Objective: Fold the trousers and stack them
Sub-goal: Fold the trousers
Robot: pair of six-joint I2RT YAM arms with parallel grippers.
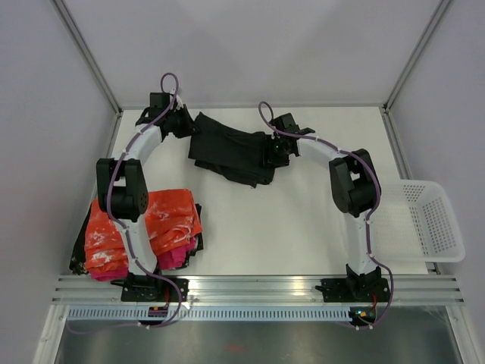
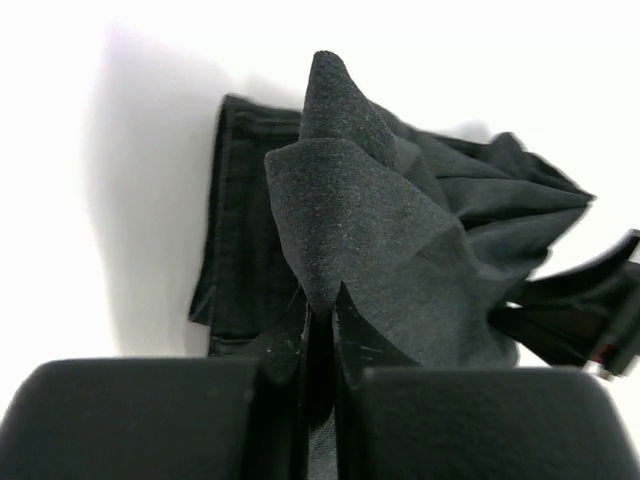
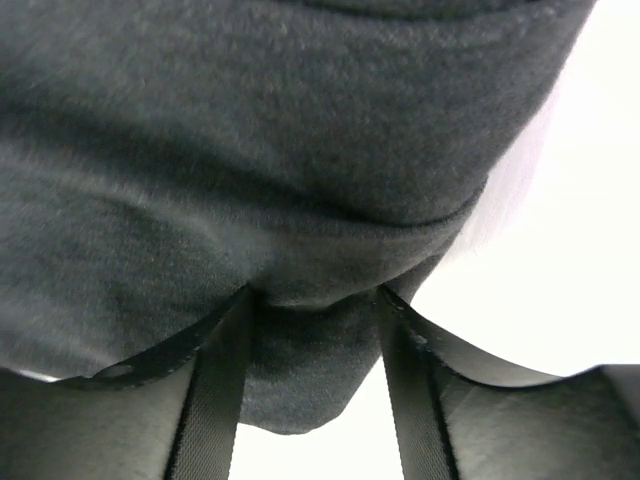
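Nearest me, well back from my left pincer (image 1: 180, 121), the orange-and-white garment (image 1: 170, 216) lies under that arm's elbow, clear of the work. Well back and outboard of my right pincer (image 1: 274, 154) sits the white basket (image 1: 424, 220). Between the two pincers the black trousers (image 1: 227, 148) lie bunched on the tabletop (image 1: 303, 227). My left pincer is nearly closed, pinching a peaked fold. The right one is about half open over the cloth. I judge that getting hold of both ends will let me lift and spread the cloth for folding. Both arms reach far forward, elbows bowed outward, wrists turned toward each other.
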